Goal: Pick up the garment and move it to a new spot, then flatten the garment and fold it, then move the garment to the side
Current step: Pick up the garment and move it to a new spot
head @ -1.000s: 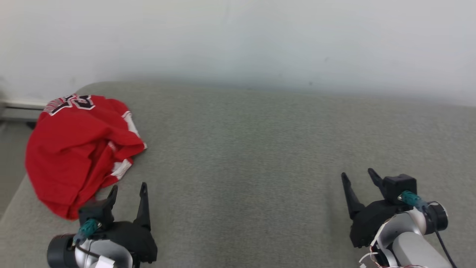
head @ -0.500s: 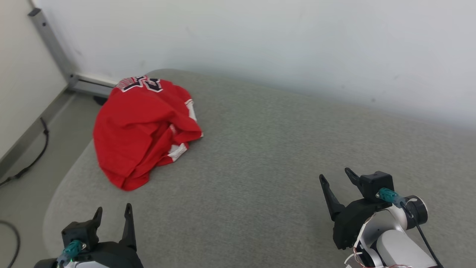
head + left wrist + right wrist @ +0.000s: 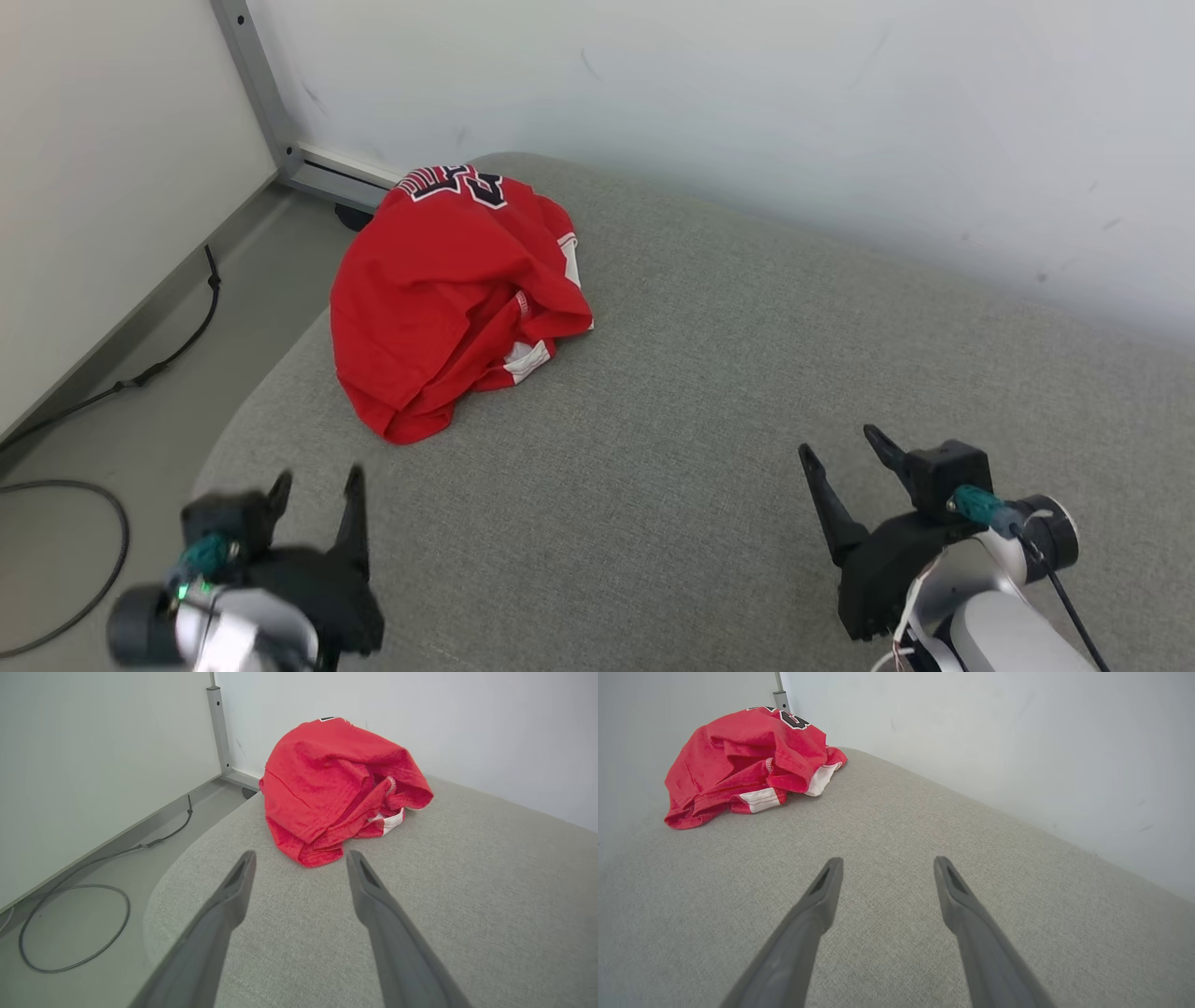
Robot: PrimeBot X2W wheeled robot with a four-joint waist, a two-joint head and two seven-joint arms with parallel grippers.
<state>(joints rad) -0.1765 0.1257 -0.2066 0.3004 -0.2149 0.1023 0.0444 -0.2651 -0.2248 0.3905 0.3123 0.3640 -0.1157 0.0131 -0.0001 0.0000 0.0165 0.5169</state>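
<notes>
Since the heap sits at the far left corner, edges are noted first. The crumpled red jersey garment with white trim (image 3: 457,299) lies on the grey woven fabric cushion (image 3: 709,392). Its left side reaches the cushion's rounded left edge, and its far end is close to the pale wall (image 3: 747,103). Beyond that left edge the grey floor (image 3: 215,308) drops away, with a black cable (image 3: 103,551) looped on it and a grey metal post (image 3: 250,79) standing in the corner. To the right of the garment and nearer the robot, the cushion is one broad bare stretch of cloth, running to the wall along its far side.

Writing: dark numerals outlined in white show on the garment's far top fold. They are creased and partly tucked under, so not readable with certainty. No brand mark legible.

Left gripper (image 3: 317,478): jaws spread wide, nothing between them, above the near left part of the cushion, near the garment's closest hem but apart from it. Right gripper (image 3: 838,442): jaws likewise spread wide and empty, over the near right part of the cushion, well apart from the garment.
</notes>
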